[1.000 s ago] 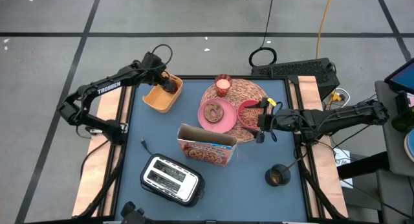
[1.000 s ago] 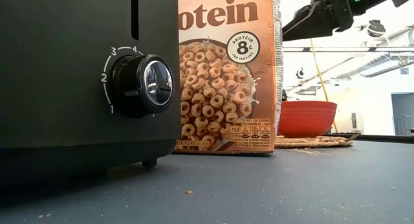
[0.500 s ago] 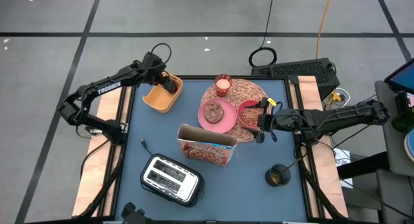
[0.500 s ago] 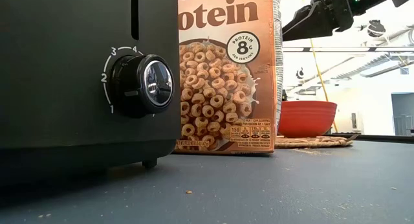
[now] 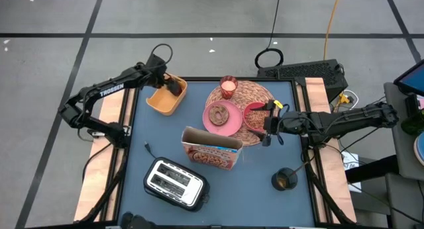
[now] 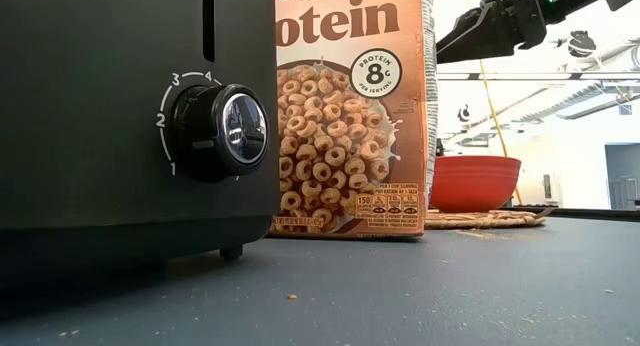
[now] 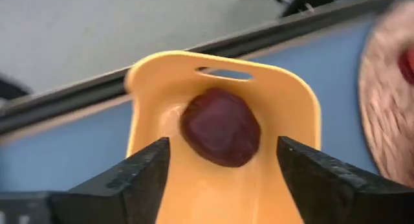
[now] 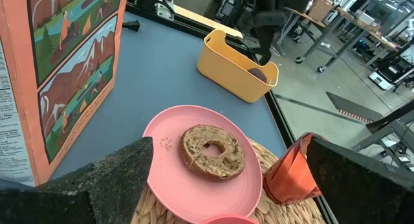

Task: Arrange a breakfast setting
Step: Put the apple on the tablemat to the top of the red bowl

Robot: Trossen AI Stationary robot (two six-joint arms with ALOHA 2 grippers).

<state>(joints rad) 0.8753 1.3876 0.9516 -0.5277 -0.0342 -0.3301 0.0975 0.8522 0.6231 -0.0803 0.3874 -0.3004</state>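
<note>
A dark red fruit (image 7: 221, 134) lies on the floor of a yellow bin (image 5: 165, 96) at the table's far left. My left gripper (image 5: 173, 85) is over the bin, open, one finger on each side of the fruit, apart from it. A pink plate (image 5: 228, 126) with a bagel (image 5: 217, 114) rests on the round woven mat (image 5: 248, 91), beside a red bowl (image 5: 254, 115) and a small glass (image 5: 228, 87). The cereal box (image 5: 212, 149) stands upright in front of the mat. My right gripper (image 5: 268, 126) hovers open by the bowl. The spoon is out of view.
A black toaster (image 5: 173, 183) stands near the front edge, left of centre. A small round black object (image 5: 285, 179) sits at the front right. Bare blue table (image 5: 159, 133) lies between the bin, the box and the toaster.
</note>
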